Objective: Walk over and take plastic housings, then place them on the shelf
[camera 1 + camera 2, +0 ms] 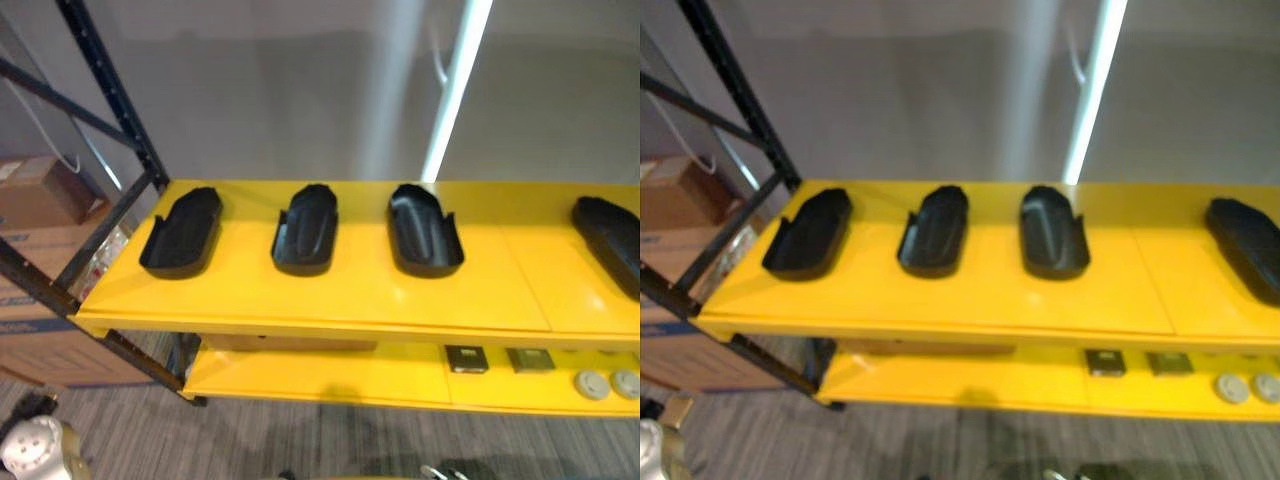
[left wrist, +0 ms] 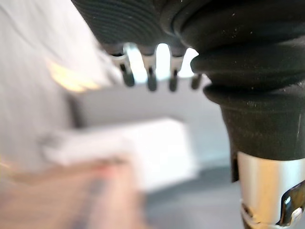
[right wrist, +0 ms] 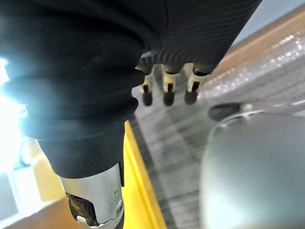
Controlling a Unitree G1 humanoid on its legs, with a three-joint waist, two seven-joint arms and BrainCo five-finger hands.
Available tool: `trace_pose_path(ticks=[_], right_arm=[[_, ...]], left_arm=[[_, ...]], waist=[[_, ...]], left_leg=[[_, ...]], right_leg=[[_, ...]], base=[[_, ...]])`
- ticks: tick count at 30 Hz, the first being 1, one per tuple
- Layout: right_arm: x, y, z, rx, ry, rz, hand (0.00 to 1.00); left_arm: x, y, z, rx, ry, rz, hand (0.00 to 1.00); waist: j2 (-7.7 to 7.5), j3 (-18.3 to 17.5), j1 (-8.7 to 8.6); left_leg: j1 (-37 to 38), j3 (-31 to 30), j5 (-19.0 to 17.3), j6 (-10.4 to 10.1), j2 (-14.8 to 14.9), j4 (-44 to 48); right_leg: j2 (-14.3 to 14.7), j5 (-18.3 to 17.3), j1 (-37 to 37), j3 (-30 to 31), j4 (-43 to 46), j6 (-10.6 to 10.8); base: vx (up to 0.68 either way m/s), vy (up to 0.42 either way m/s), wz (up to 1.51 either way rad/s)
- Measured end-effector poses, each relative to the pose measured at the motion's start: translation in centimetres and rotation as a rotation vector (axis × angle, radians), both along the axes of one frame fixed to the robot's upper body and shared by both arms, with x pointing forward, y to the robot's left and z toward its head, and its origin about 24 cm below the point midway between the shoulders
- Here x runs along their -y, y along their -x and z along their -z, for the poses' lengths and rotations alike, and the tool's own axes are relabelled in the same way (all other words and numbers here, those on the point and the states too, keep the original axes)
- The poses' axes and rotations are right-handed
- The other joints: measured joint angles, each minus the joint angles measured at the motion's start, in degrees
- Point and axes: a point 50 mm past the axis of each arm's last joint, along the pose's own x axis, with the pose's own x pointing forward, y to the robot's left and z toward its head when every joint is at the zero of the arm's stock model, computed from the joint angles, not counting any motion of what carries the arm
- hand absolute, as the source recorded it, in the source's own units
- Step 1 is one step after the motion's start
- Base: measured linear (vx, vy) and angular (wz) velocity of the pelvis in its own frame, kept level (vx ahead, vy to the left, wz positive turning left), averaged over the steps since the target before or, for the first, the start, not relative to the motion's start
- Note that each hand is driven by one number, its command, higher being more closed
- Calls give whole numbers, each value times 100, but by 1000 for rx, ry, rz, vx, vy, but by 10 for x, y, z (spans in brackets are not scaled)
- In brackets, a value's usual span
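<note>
Yellow shelf (image 1: 350, 290) holds four black housings (image 1: 306, 230); left hand (image 2: 151, 77) and right hand (image 3: 167, 90) hang loose-fingered, empty.

I see matt black plastic housings (image 1: 305, 230) on a glossy, smooth yellow shelf (image 1: 350, 292). The cardboard boxes (image 1: 35, 195) look dull.

No legible txt, nos. or signs; marks on cardboard box (image 1: 45, 345) too blurred.

Yellow shelf (image 1: 350, 298) — four black plastic housings (image 1: 306, 230)
</note>
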Motion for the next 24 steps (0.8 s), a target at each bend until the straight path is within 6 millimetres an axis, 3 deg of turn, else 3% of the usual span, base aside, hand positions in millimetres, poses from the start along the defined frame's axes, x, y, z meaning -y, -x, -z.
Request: trace_pose_path(ticks=[1,3,4,6,9,16,20,24], right_arm=[[0,-1,0,1,-1,0,0],[0,-6,0,12,0,4,0],[0,-7,0,17,-3,16,0],[1,-8,0,22,-6,57,0],[5,-8,1,15,-2,109,0],[8,-6,2,-4,-21,174,0],[3,-5,3,-21,-41,177,0],[2,-7,3,-9,-44,180,0]], left_arm=[[3,6,12,-46,43,10,0],[30,24,56,-135,246,79,0],[40,28,66,-152,293,101,0],[79,39,100,-189,500,189,0],[120,49,127,-220,716,276,0],[175,58,154,-328,993,392,0],[187,51,157,-378,1033,497,0],[187,45,157,-415,1031,550,0]], waist=[[-24,4,0],[-88,15,0],[-96,20,-2],[-95,26,-14],[-57,51,-71],[50,161,-254],[90,232,-325],[71,244,-325]], left_leg=[[10,-10,-1,0,-14,0],[18,-23,-2,0,-27,0],[18,-22,-2,0,-28,0],[31,-12,-4,2,-27,0],[66,26,-6,0,-8,0],[213,268,-61,-51,111,-1],[227,286,-62,-51,115,0],[227,293,-62,-52,119,-1]], right_leg=[[0,-6,22,-17,0,3],[-11,-15,46,-40,0,9],[-14,-15,45,-39,1,10],[-20,-15,47,-30,14,10],[-15,-23,47,16,31,11],[34,-48,31,255,79,-2],[36,-49,36,270,89,-1],[38,-48,36,276,89,-1]], base=[[19,-19,9],[6,-17,5],[0,0,0],[0,0,0],[-23,-9,-7],[-15,-19,-18],[2,-4,-3],[0,0,0]])
